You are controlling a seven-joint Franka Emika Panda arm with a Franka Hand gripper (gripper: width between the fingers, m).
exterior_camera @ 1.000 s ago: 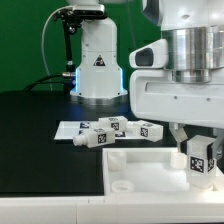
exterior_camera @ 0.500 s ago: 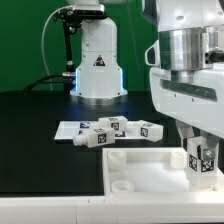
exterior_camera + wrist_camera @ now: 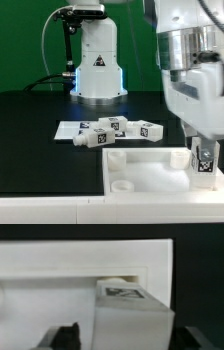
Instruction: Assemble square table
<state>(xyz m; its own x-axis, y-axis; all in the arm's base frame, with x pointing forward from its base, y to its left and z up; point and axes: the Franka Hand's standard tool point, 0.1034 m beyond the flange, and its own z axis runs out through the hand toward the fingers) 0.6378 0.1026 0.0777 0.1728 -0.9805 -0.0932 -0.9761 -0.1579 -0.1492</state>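
Your end effector (image 3: 125,339) stands wide around an upright leg (image 3: 205,158), not clamping it. That leg sits at a corner of the slab (image 3: 140,168), lower right in the exterior view.

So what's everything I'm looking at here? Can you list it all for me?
slab: one, white, lying flat at the front of the table.
loose legs: three as far as I can tell, white with black-and-white tags, clustered behind the slab, on and beside the marker board.
standing leg: one, white with a tag, upright at the slab's corner on the exterior view's right.
marker board: one, white, flat under the loose legs.
table: one, black.
robot arm: one, white, base at the back.
gripper: one, dark fingers either side of the standing leg, jaws open.
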